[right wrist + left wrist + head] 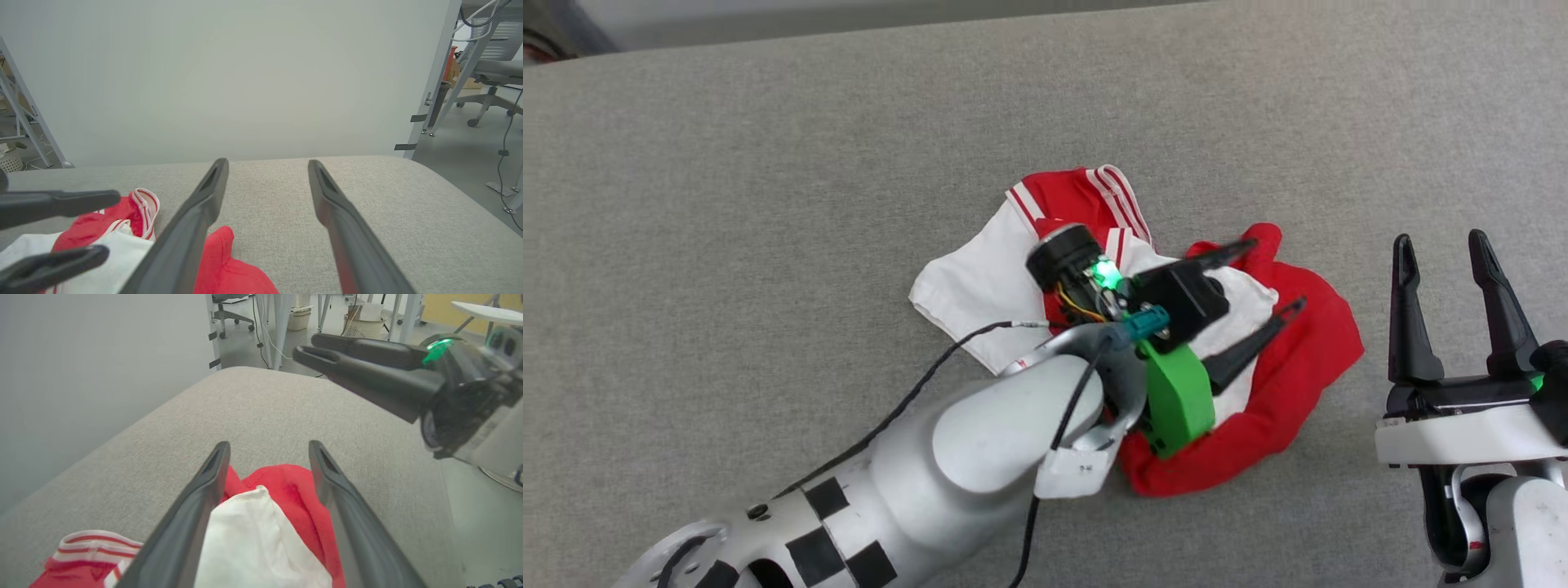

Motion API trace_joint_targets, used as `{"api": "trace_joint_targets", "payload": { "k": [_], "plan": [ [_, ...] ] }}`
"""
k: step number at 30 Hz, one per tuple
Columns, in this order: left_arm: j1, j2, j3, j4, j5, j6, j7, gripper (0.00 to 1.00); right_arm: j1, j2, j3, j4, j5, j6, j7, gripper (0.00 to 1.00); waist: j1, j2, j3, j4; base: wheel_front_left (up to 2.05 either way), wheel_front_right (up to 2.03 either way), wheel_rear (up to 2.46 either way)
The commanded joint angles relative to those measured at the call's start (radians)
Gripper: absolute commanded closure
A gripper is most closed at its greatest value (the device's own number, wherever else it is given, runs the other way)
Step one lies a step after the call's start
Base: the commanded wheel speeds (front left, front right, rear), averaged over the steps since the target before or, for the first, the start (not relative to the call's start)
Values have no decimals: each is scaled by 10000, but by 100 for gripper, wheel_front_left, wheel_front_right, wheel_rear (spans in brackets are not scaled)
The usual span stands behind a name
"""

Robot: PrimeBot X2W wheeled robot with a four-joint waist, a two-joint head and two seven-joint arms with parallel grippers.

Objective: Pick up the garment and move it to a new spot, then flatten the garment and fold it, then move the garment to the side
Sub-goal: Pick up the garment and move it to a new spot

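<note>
Head view puts one garment in a crumpled heap about the middle of the grey cushion, well short of its far edge. The heap's long axis runs slantwise: a white sleeve with striped trim lies toward the far left, and the red body bunches toward the near right. No numerals show in the folds.

Two grippers are in the picture. The left gripper hangs directly over the heap, its two dark fingers spread apart and pointing toward the cushion's right end. In the left wrist view white cloth lies below and between those fingers, and neither finger pinches it; whether a tip brushes the fabric I cannot tell. The right gripper stands beside the heap's red end, apart from it, its two fingers also spread with nothing between them, pointing at the far edge.

So the cloth sits under the left jaws and to the left of the right jaws. The left arm is the nearer by far. I judge that the garment lies set down but not yet flattened. Spreading it would likely call for a hold at each end of that slanted axis, the red end falling naturally to the right arm.
</note>
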Motion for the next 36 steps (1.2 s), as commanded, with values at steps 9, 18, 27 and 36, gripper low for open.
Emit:
{"api": "trace_joint_targets", "payload": {
  "k": [9, 18, 27, 36],
  "plan": [
    [1046, 1161, 2280, -150, 460, 2094, -902, 0, 481, 3, 21, -35, -217, -7, -47, 0, 0, -1, -1130, 890, 0, 0, 0],
    [3976, 2286, 5778, -1807, 1577, 3351, -910, 0, 854, 3, 47, 12, -313, -7, -47, 0, 0, -1, -1626, 1063, 0, 0, 0],
    [7537, 1763, 8903, -2562, 2592, 3017, -911, 0, 1242, 3, 479, 279, -201, -7, -47, 0, 0, -1, -2131, 1122, 0, 0, 0],
    [8851, 623, 10115, -2552, 3533, 2143, -911, 0, 1768, 3, 965, 727, -23, -7, -47, 0, 0, -1, -2606, 1229, 0, 0, 0]
  ]
}}
